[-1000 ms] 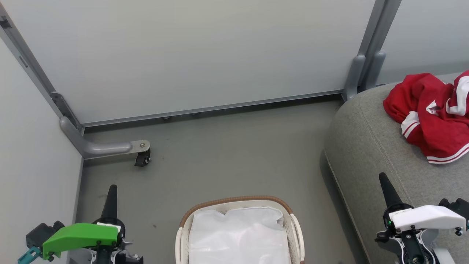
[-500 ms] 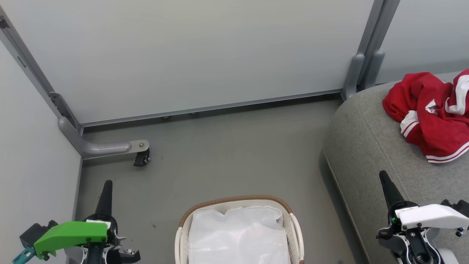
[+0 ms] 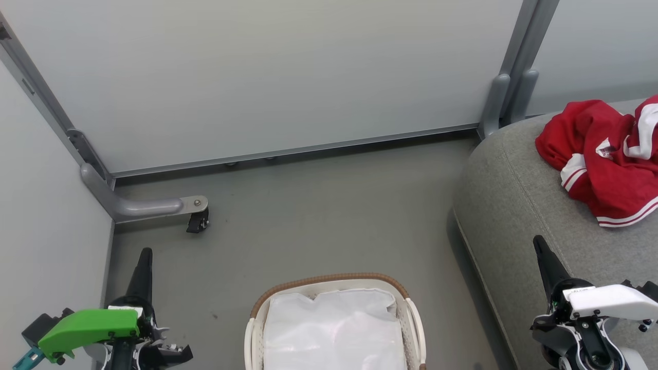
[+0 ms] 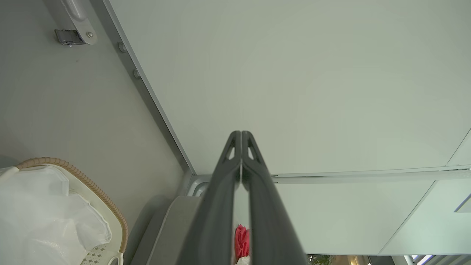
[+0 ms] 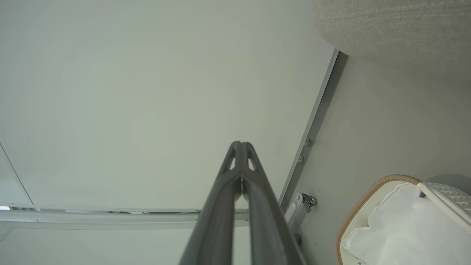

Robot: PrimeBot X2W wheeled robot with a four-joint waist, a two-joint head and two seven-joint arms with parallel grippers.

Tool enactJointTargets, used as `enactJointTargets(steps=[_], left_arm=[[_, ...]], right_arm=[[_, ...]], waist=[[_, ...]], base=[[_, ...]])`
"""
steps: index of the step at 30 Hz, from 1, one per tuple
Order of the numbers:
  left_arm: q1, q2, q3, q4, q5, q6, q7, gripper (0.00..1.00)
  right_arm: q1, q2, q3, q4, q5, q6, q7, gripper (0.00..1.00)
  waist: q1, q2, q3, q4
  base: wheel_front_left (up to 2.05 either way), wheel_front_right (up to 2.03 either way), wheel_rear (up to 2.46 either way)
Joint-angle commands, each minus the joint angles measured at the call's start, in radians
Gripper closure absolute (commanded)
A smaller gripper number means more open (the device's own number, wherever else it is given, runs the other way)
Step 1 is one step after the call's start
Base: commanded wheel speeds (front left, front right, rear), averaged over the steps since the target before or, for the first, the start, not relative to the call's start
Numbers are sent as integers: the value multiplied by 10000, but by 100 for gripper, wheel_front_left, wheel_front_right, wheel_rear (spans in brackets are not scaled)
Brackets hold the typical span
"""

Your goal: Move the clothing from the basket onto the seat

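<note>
The clothing, red with white stripes, lies heaped on the seat, up at the right of the head view and running off the picture's edge, well apart from the basket. Going by that, the job looks close to done, so the main dangers are of undoing it.

Biggest first: the seat's shoulder is rounded, and the right gripper shows against its near edge. A careless sweep of that arm toward the heap could drag a sleeve over the curve and down to the floor.

Next, the basket. It sits on the floor between the two arms and looks light, so a stray knock on its rim could tip or skid it.

Then the white liner. It covers the inside with a faint pinkish cast, so whether a garment hides beneath cannot be told. Stopping here might leave one behind, and a hasty grab might lift liner instead of garment.

Last, the fingers. Both pairs are pressed tip to tip, holding nothing, with the left gripper over the floor beside the basket. They would have to spread before any pick.
</note>
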Motion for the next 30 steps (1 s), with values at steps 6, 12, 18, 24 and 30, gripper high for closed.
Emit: enactJointTargets(steps=[6, 12, 18, 24, 30], left_arm=[[-235, 50, 155, -113, -481, -101, 168, 100], [-277, 46, 260, -131, -839, -154, 285, 100], [-279, 42, 355, -155, -1150, -193, 380, 100], [-269, 36, 351, -143, -1110, -181, 377, 100], [-270, 31, 354, -142, -1102, -181, 367, 100]], right_arm=[[-148, -65, -59, -105, 562, -6, 174, 100], [-140, -68, -91, -129, 979, -6, 269, 100], [-147, -71, -115, -159, 1350, -7, 368, 100], [-141, -71, -112, -154, 1310, -7, 362, 100], [-140, -71, -112, -154, 1311, -7, 362, 100]], waist=[[0, 0, 11, -15], [0, 0, 21, -30], [0, 0, 31, -44], [0, 0, 31, -44], [0, 0, 31, -44]], base=[[0, 0, 0], [0, 0, 0], [0, 0, 0], [0, 0, 0], [0, 0, 0]])
